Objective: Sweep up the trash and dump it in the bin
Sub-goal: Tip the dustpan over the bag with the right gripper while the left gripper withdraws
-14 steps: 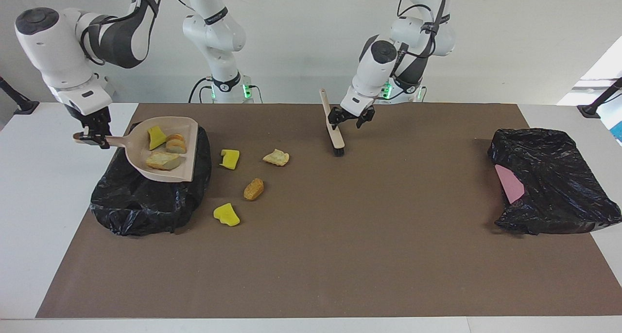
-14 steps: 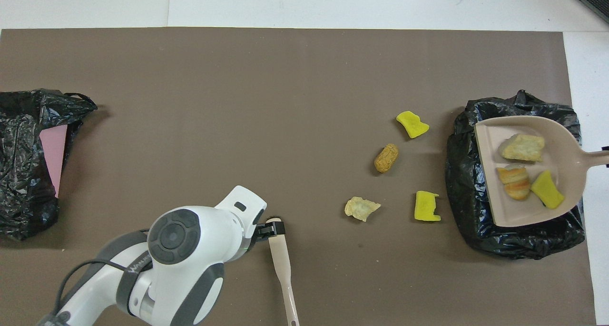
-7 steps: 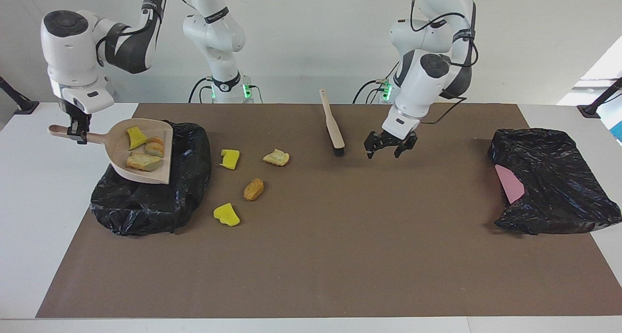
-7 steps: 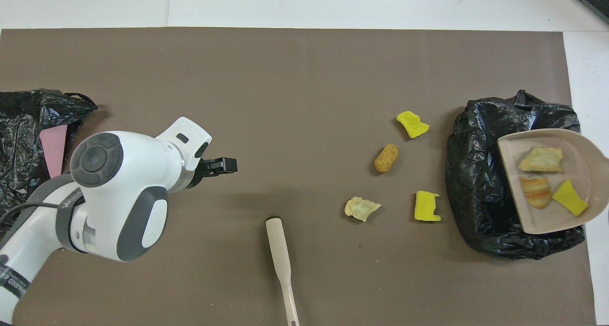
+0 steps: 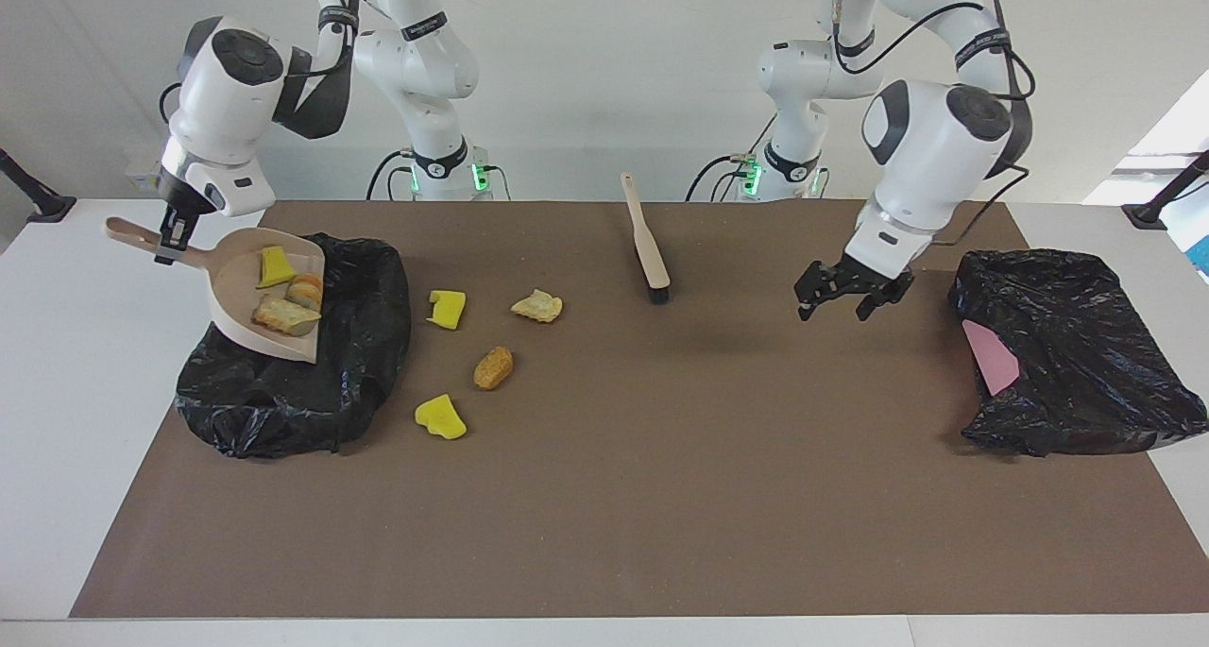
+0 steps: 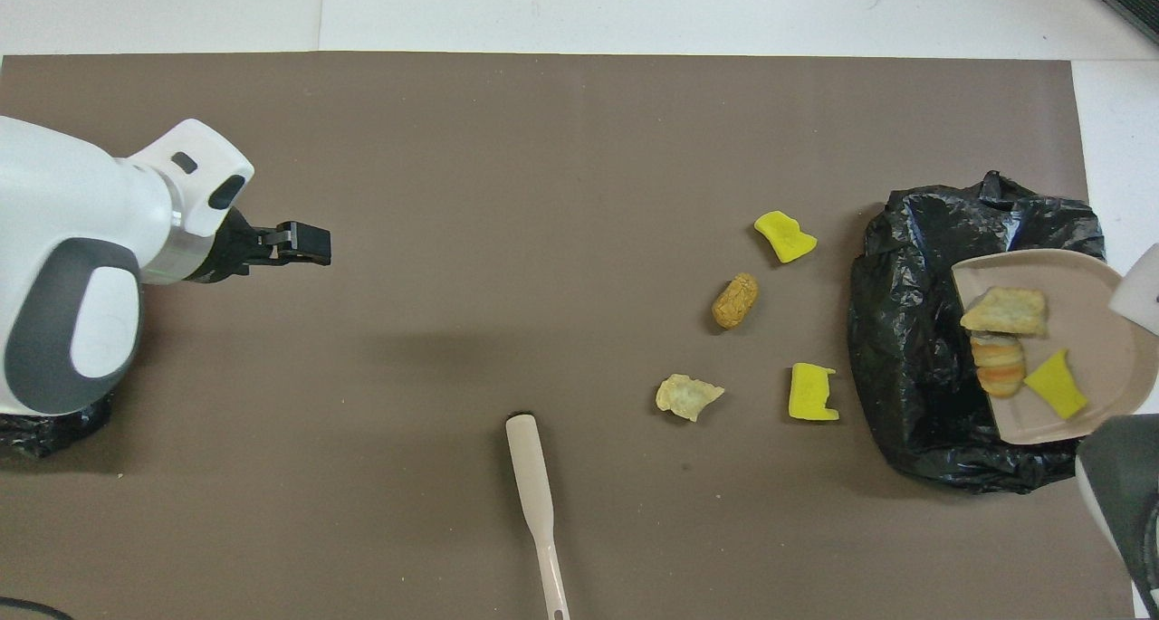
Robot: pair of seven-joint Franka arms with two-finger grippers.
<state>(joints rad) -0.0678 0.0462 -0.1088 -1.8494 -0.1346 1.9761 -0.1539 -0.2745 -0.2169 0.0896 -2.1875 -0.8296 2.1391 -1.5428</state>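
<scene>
At the right arm's end of the table, the right gripper [image 5: 168,241] is clenched on the handle of the dustpan [image 5: 236,321]. The pan hangs over the black bag [image 5: 283,401], tipped, with its open mouth pointing down into the bag. Three pieces of trash [image 5: 283,314] sit by that low edge, so I think more tipping would slide them in. Four more pieces [image 5: 493,366] lie on the mat beside the bag. The brush [image 5: 648,250] lies alone mid-table. The left gripper [image 5: 843,293] is open and holds nothing, over the mat near the other bag [image 5: 1077,354].
</scene>
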